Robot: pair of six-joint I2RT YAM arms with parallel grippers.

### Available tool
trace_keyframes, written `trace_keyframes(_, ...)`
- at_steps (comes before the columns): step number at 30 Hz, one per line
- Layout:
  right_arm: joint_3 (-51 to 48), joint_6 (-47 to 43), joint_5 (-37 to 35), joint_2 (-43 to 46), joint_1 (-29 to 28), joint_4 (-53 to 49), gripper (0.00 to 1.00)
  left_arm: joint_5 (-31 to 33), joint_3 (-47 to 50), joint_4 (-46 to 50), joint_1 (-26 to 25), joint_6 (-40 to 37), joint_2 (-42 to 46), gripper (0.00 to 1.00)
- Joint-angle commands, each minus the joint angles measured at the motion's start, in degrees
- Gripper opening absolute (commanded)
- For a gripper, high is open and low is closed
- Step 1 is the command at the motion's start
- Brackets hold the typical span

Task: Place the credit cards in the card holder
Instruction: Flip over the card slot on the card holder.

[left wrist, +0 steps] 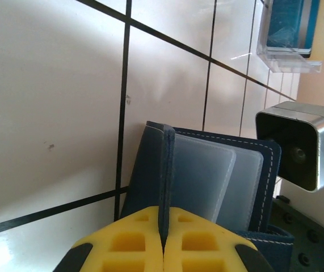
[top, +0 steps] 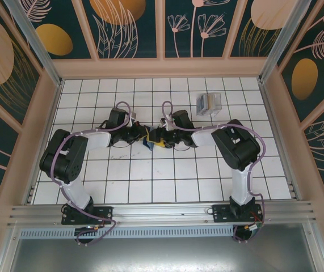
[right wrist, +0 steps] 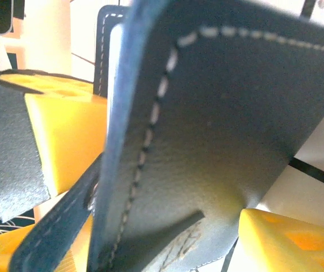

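**Card holder (left wrist: 144, 170) stands open at mid-worktop (top: 150, 181)**

It is grained navy leather with pale stitching and frosted, round-cornered pockets. The left claw (left wrist: 163, 241), with moulded yellow pads, is pressed tight on one flap's edge. The right claw (right wrist: 176, 187) straddles another flap with its jaws wide; whether it grips I cannot tell. The credit cards (left wrist: 289, 22), one of them blue, sit in a clear plastic rack (left wrist: 286, 59) further back on the white tiles.

The card holder (left wrist: 144, 170) is seen as matt, finely grained navy leather-like material, edged with pale thread. Its sleeves (left wrist: 207, 175) are rendered in frosted, semi-clear plastic. Matt yellow moulded plastic is shown on the pads (left wrist: 130, 243) of the left gripper (left wrist: 163, 229). The white tiled table (left wrist: 54, 85) is finished glossy; the rack (left wrist: 289, 56) is formed of clear, shiny plastic.
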State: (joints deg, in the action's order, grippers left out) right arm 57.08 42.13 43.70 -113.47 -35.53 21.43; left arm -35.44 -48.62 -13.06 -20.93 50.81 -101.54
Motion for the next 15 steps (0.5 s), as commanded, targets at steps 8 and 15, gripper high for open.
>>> trace_keyframes(8, -0.05, 0.37, -1.56, -0.49, -0.33, 2.37, 0.61, -2.18, -0.28, 0.21, -0.34, -0.71, -1.75, 0.0)
trace_keyframes(15, -2.56, 1.24, -1.4, 1.31, 0.55, 5.21, 0.63, -0.24, -0.4, 2.31, -0.34, -2.96, -3.21, 0.0)
